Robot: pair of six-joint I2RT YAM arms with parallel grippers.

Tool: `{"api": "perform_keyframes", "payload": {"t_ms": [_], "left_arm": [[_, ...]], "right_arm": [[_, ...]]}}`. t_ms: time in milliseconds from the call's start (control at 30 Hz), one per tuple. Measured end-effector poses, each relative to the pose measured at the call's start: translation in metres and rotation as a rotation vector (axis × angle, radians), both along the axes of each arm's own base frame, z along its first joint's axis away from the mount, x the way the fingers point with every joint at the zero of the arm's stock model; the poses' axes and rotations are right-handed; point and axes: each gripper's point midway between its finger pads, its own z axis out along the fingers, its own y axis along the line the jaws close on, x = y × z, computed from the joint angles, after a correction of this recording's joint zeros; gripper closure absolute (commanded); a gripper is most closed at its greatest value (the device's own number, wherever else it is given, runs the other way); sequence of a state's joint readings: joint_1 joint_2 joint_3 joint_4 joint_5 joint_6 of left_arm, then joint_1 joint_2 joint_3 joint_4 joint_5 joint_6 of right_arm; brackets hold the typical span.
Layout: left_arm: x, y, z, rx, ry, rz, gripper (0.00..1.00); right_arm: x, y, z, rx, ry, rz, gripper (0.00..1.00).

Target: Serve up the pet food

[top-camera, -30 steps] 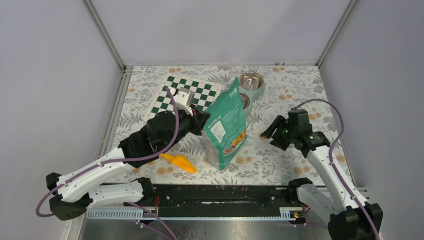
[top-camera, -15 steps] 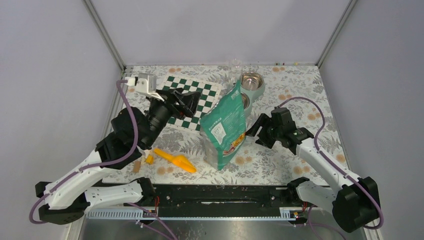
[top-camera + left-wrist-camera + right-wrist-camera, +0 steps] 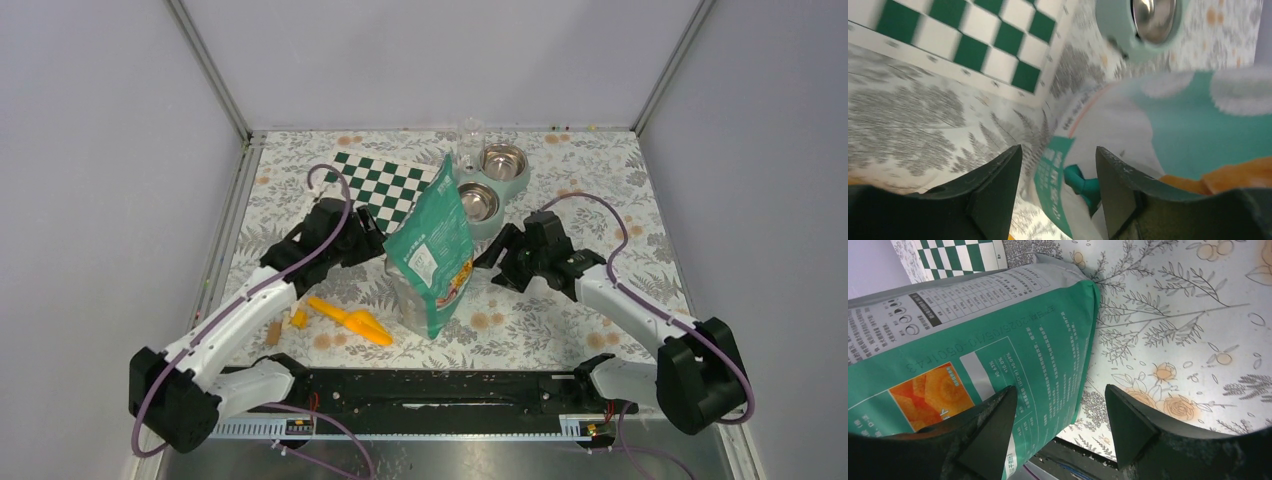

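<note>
The tall teal-green bag (image 3: 432,250) stands upright mid-table; the pet food itself is out of view. My left gripper (image 3: 372,243) is at the bag's left side, open; in the left wrist view (image 3: 1058,150) the bag's (image 3: 1158,130) lower edge lies between its fingers without touching them. My right gripper (image 3: 490,262) is at the bag's right side, open; in the right wrist view (image 3: 1060,390) the bag's (image 3: 998,330) bottom edge sits in the gap. The teal double bowl stand (image 3: 512,190) holds two steel bowls behind the bag.
An orange scoop (image 3: 350,322) lies front left of the bag, with small yellow and brown bits (image 3: 285,325) beside it. A green-and-white checkerboard (image 3: 385,190) lies at back left. A clear cup (image 3: 470,135) stands behind the bowls. Grey walls enclose the table.
My left gripper opened, swung up over the checkerboard and came down to the bag's left side. The right gripper moved left up to the bag. The bag shifted slightly left.
</note>
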State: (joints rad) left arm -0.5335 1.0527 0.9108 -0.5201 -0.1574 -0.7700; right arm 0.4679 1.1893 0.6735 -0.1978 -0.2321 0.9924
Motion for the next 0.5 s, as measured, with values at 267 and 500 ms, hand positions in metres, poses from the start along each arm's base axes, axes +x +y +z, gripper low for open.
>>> {"api": "perform_keyframes", "payload": {"t_ms": [267, 500], "left_arm": [[-0.008, -0.037, -0.013, -0.134, 0.062, -0.174, 0.5], [0.003, -0.035, 0.026, -0.145, -0.004, -0.185, 0.5]], "right_arm": [[0.017, 0.011, -0.002, -0.042, 0.004, 0.048, 0.25], [0.03, 0.008, 0.02, -0.137, -0.033, 0.073, 0.24]]}}
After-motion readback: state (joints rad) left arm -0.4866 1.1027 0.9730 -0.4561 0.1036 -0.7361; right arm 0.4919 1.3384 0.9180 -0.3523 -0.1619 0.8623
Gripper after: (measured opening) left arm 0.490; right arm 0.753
